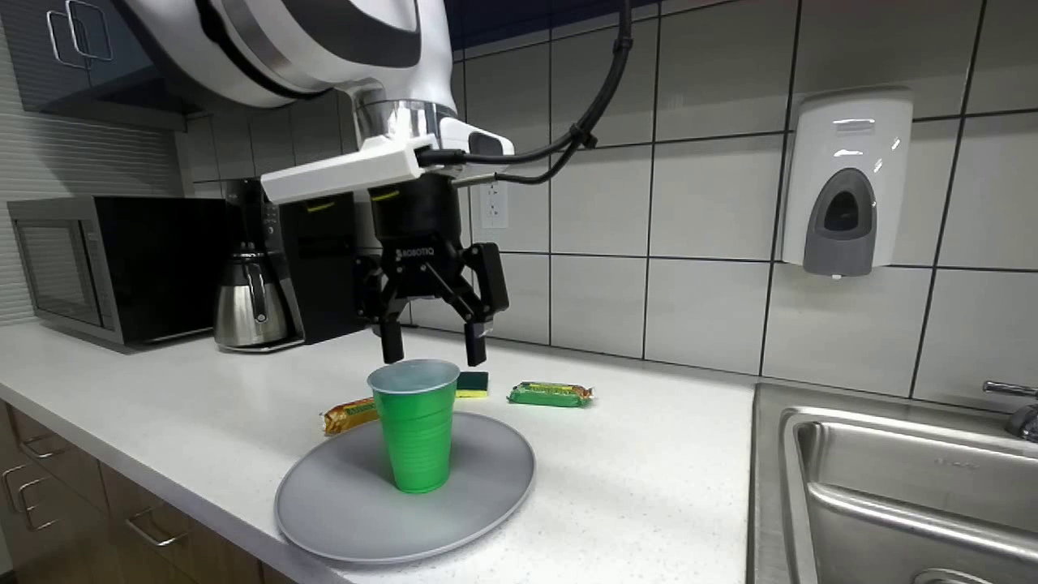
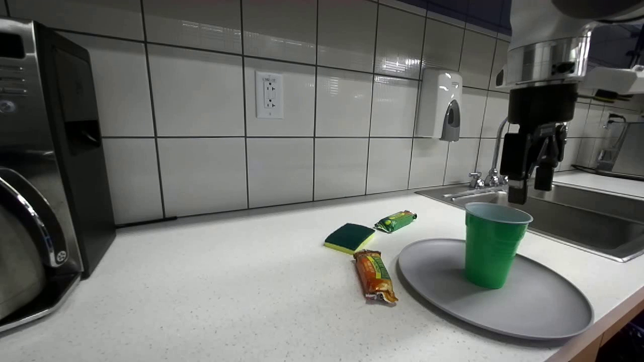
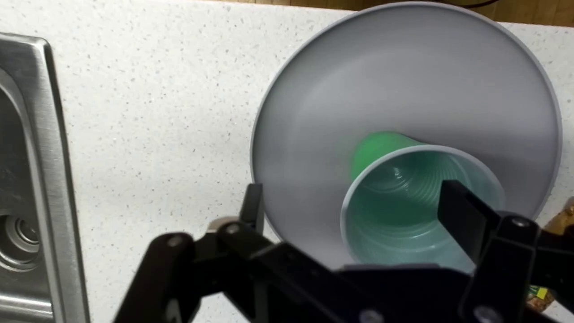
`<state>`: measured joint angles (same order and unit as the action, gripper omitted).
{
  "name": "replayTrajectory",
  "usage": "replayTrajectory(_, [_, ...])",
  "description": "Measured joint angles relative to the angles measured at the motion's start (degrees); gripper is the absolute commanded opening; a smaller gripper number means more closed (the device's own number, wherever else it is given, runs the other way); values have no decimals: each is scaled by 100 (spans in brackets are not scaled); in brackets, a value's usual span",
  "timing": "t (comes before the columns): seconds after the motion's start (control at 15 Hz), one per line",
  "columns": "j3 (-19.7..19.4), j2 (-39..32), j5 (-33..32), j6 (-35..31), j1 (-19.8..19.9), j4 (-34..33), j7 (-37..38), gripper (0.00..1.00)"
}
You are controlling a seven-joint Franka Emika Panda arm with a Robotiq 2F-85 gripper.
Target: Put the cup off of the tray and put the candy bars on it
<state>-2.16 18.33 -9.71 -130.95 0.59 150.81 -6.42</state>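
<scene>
The green cup (image 1: 418,434) stands upright on the round grey tray (image 1: 349,519), its pale mouth facing up. Above the cup's rim hangs my gripper (image 1: 434,358), fingers pointing down and wide apart, holding nothing. In the wrist view the right finger (image 3: 466,215) overlaps the cup's mouth (image 3: 394,197), while the left finger (image 3: 253,202) lies over the tray's edge, so the cup is off-centre between them. Of the candy bars, a gold-orange one (image 2: 376,276) lies on the counter beside the tray, and a green one (image 2: 396,221) lies farther back toward the wall.
A green and yellow sponge (image 2: 350,238) sits between the two bars. The steel sink (image 1: 908,487) borders the counter on one side; a coffee maker (image 1: 259,300) and a microwave (image 1: 122,268) stand on the other. A tiled wall (image 1: 600,300) runs behind, with a soap dispenser (image 1: 847,178) on it.
</scene>
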Motion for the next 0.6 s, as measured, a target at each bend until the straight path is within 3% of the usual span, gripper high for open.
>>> replayTrajectory(0.6, [0, -424, 1, -571, 0, 25, -15, 100])
